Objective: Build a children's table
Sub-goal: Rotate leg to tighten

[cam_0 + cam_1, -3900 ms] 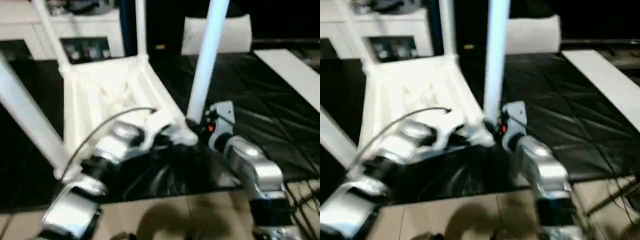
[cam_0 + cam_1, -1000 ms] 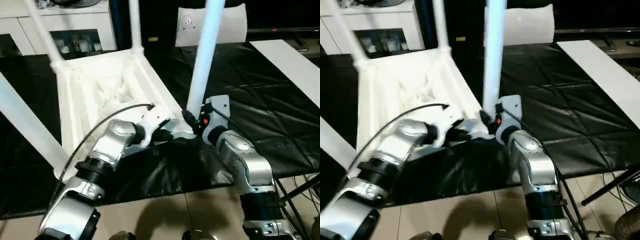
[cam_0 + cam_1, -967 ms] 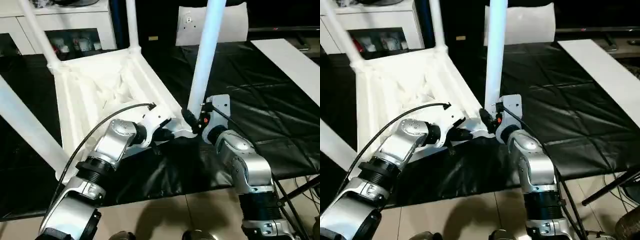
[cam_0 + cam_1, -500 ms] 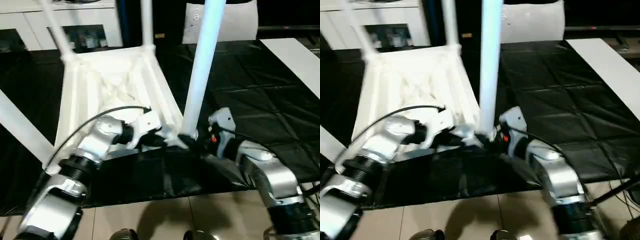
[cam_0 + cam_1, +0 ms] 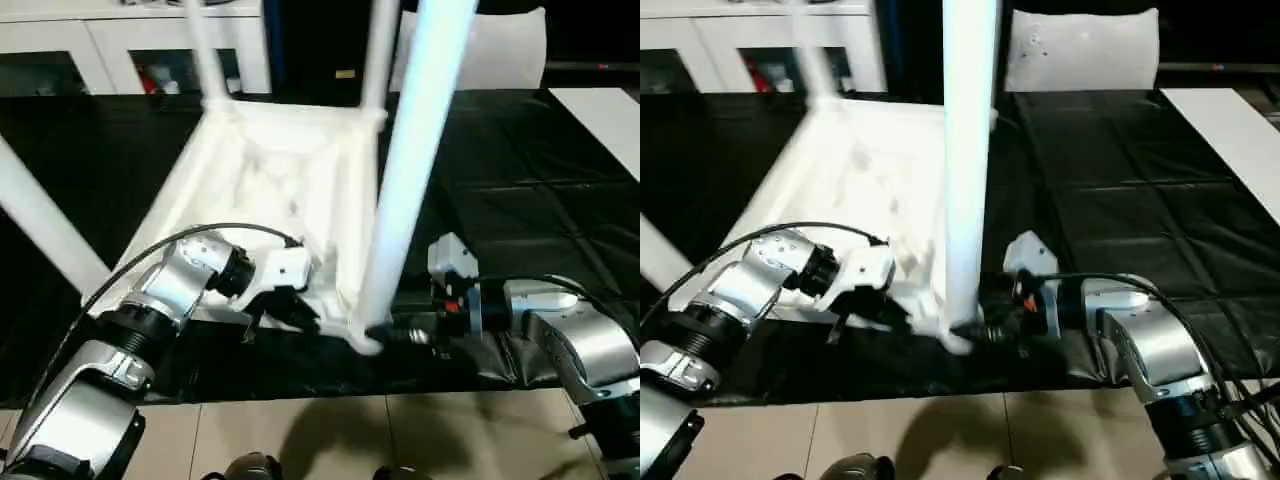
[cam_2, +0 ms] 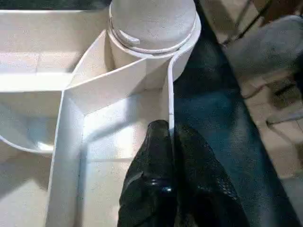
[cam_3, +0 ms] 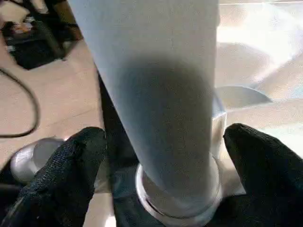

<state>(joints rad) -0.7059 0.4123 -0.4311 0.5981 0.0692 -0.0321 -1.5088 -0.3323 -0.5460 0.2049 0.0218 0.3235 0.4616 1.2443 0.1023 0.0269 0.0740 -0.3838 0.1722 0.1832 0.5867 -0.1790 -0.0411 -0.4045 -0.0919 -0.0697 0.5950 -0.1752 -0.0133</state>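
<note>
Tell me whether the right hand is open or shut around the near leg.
Open. In the right wrist view the two fingers stand either side of the leg, with gaps showing between each and the tube.

Smooth white plastic tabletop (image 5: 280, 190) on glossy black sheet (image 5: 520, 200).

Tabletop (image 5: 270, 190) lies upside down on the sheet (image 5: 520, 210), centre-left. Near leg (image 5: 405, 190) stands in the tabletop's 5 o'clock corner socket; far legs rise from the 11 and 1 o'clock corners; another leg (image 5: 40, 230) slants off at 9 o'clock. Left pincer (image 6: 171, 142) sits on the near rim, at 8 o'clock of the near leg's base. Right pincer (image 7: 161, 156) sits at 3 o'clock of that base, one finger either side. Board strip (image 5: 1230, 130) lies at 2 o'clock; cabinet (image 5: 110, 45) behind at 11.
</note>
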